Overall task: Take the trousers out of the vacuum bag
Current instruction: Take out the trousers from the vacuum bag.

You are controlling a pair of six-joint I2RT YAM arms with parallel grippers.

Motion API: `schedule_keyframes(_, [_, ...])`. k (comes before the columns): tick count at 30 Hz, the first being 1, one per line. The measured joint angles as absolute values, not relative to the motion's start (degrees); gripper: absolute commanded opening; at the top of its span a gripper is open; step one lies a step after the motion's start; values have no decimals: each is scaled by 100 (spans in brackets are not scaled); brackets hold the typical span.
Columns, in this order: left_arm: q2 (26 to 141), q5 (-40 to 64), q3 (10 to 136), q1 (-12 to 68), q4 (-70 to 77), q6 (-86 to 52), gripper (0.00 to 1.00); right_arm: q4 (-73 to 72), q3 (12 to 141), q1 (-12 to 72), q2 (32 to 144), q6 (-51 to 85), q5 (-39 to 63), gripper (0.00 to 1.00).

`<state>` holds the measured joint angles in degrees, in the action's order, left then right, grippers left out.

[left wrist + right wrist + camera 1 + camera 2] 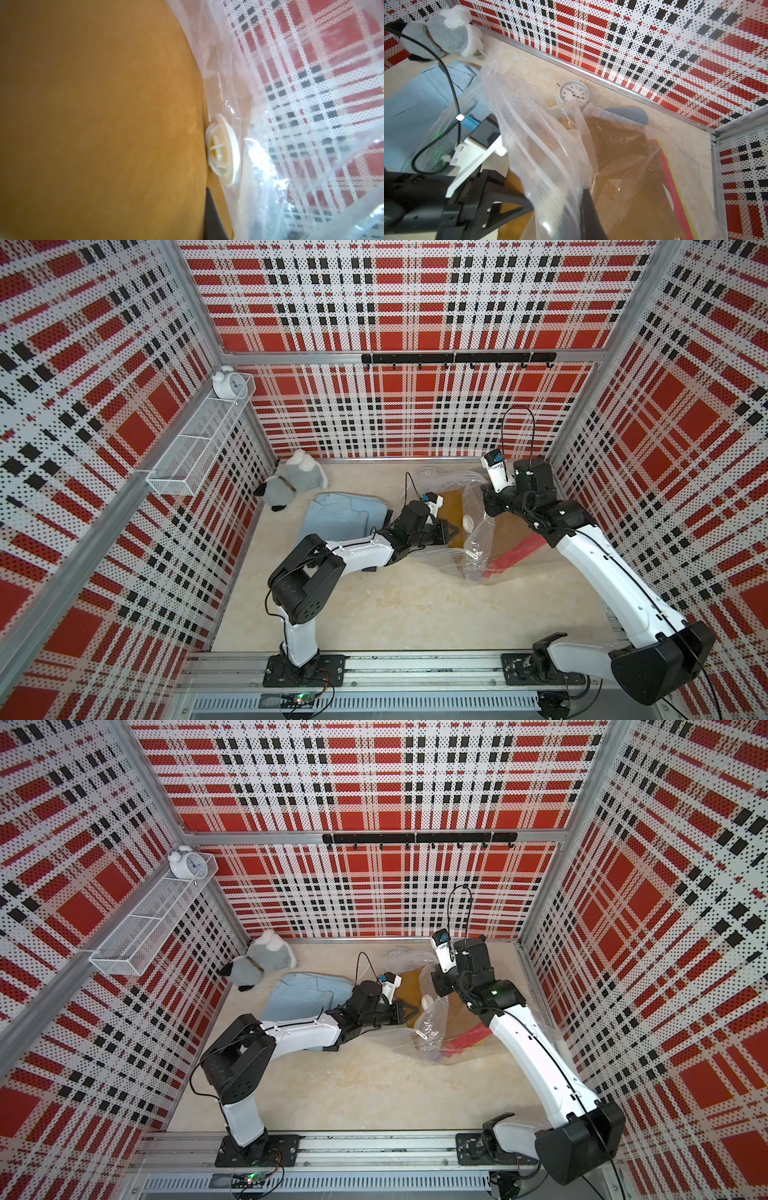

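Across the back half of the pale table lies the vacuum bag, clear and crumpled. My right arm covers part of its right side in both top views. It opens toward my left arm, and its upper film is lifted off the cloth.

Inside it the mustard-brown trousers lie on top of the stack, with their near edge at the opening. Beneath them only a strip of the red trousers shows. How many more pairs lie under that I cannot tell. Outside the bag, the light blue trousers lie folded on the table just beside the opening, one corner hidden by my left wrist.

A grey-white plush toy slumps in the far left corner. A white alarm clock lies face up by the back wall, its lower rim cut off by plastic in the right wrist view. The valve cap presses against the mustard cloth, which fills and blurs most of the left wrist view.

My left gripper has its jaws drawn together on the near edge of the mustard-brown trousers, the tips veiled by film. My right gripper is pinched on the bag's upper film and holds it raised. Only one dark finger shows in its own camera.
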<state>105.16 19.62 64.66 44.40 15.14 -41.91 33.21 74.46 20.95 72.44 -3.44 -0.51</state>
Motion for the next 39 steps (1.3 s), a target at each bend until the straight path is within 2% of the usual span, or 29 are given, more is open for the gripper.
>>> schedule_keyframes(10, [9797, 1708, 6890, 4316, -12, -3350, 0, 3225, 7395, 1984, 7242, -266, -137, 0])
schedule_keyframes(26, [8333, 2008, 7183, 3754, -1345, -2921, 0, 2867, 7070, 1664, 7332, 110, -82, 0])
schedule_keyframes(33, [7470, 2355, 7306, 3017, -1699, -2952, 0, 2856, 7028, 1417, 7439, 349, -130, 0])
schedule_keyframes(39, [7227, 2591, 7924, 2123, -1951, -2982, 0, 2838, 6958, 1275, 7507, 517, -189, 0])
